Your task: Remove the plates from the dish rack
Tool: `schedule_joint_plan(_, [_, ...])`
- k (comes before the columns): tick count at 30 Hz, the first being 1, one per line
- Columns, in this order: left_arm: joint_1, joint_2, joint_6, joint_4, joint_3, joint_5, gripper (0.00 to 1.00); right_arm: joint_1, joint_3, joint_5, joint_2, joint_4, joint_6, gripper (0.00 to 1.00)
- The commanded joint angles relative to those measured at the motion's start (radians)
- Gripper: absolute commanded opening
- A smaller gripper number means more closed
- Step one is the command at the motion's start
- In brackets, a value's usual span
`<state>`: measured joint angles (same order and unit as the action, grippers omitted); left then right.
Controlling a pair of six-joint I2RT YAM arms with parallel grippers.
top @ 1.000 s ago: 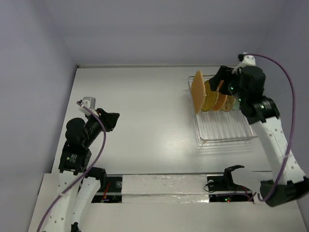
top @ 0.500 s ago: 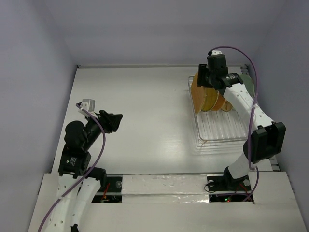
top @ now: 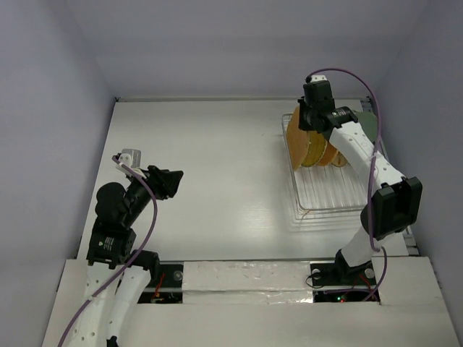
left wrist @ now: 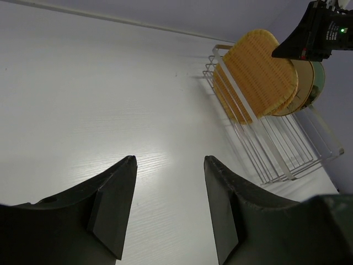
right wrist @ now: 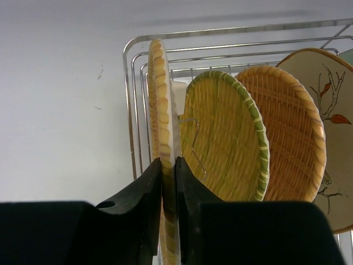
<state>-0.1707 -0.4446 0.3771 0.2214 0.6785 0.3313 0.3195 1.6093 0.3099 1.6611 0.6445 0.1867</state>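
The silver wire dish rack (top: 334,196) stands at the back right with the plates upright at its far end. The front one, an orange rounded-square plate (right wrist: 162,94), has my right gripper (right wrist: 169,165) shut on its top rim from above. Behind it stand a yellow-green checked plate (right wrist: 223,138), an orange round plate (right wrist: 287,132), a cream plate with a branch motif (right wrist: 331,99) and a sliver of pale green plate (right wrist: 348,55). My left gripper (left wrist: 168,160) hangs open and holds nothing over bare table at the left, far from the rack (left wrist: 276,143).
The right arm (top: 362,155) arches over the rack from the near right edge. The near half of the rack holds nothing. White walls close the table at the back and both sides.
The right arm swung from the rack's right side to above the plates, and its jaws closed on the front plate's rim. The left gripper opened and edged slightly right.
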Motion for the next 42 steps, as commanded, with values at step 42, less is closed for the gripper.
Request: schedule_joint_plan(42, [-0.006, 0.009, 0.011, -0.027, 0.001, -0.057, 0.48, 0.38, 0.023, -0.152, 0.179, -0.715, 0.582, 0.0])
